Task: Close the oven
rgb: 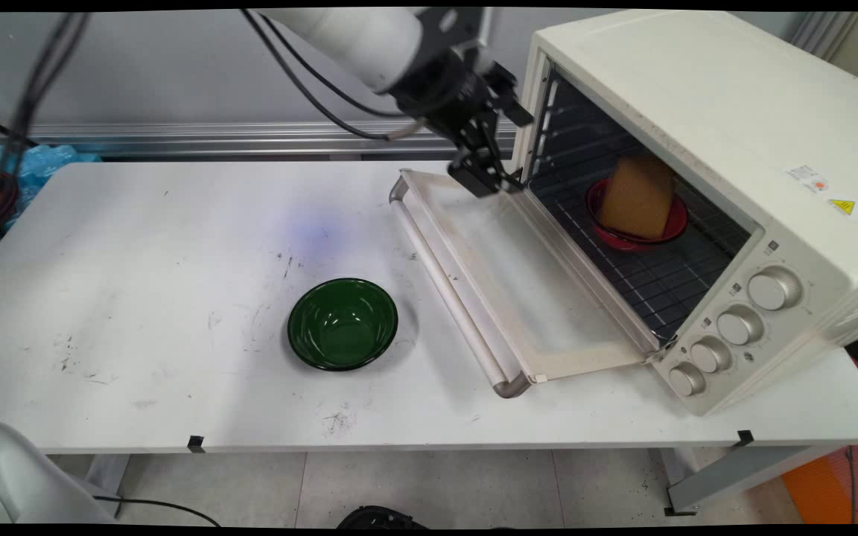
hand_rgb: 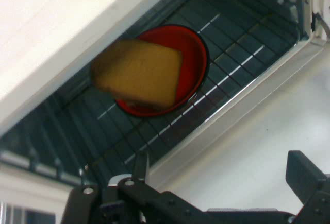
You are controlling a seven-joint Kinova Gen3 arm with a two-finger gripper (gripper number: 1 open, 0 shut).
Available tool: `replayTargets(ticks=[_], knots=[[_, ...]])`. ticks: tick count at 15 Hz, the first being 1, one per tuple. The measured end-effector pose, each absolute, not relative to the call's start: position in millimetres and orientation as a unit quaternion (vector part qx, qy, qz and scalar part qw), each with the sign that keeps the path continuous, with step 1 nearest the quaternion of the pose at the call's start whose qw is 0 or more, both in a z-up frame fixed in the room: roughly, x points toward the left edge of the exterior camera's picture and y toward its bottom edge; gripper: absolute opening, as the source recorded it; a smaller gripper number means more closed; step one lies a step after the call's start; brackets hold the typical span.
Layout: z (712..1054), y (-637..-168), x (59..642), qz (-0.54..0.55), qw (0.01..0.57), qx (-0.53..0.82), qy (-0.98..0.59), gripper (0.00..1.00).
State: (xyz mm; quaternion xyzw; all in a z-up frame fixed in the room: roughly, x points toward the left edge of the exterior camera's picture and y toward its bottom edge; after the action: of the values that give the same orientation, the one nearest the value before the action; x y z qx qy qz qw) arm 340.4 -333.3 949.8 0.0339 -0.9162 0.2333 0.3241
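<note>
- The main view is bright and evenly lit, apparently from overhead; shadows on the table (rgb: 138,298) are soft and short.
- The green bowl (rgb: 342,324) casts a faint shadow to its right and carries small white glints inside.
- The oven (rgb: 704,149) top is pale and nearly washed out, while its cavity stays dark.
- Straight lines bow slightly toward the main view's borders.
- The hand view is dimmer and soft throughout; the sponge (hand_rgb: 138,72) has smeared edges, possibly from motion.
- The rack wires (hand_rgb: 242,44) catch thin bright streaks, and the gripper (hand_rgb: 206,203) is a near-black silhouette.
</note>
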Motion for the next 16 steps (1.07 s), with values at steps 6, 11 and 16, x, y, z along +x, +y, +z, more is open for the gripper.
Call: replayTargets(ticks=[6, 11, 16], knots=[[984, -309, 391, 0.211, 0.347, 0.119, -0.906, 1.0], [1003, -287, 431, 0.189, 0.354, 0.18, -0.898, 1.0], [1018, -270, 465, 0.172, 0.357, 0.228, -0.889, 1.0]])
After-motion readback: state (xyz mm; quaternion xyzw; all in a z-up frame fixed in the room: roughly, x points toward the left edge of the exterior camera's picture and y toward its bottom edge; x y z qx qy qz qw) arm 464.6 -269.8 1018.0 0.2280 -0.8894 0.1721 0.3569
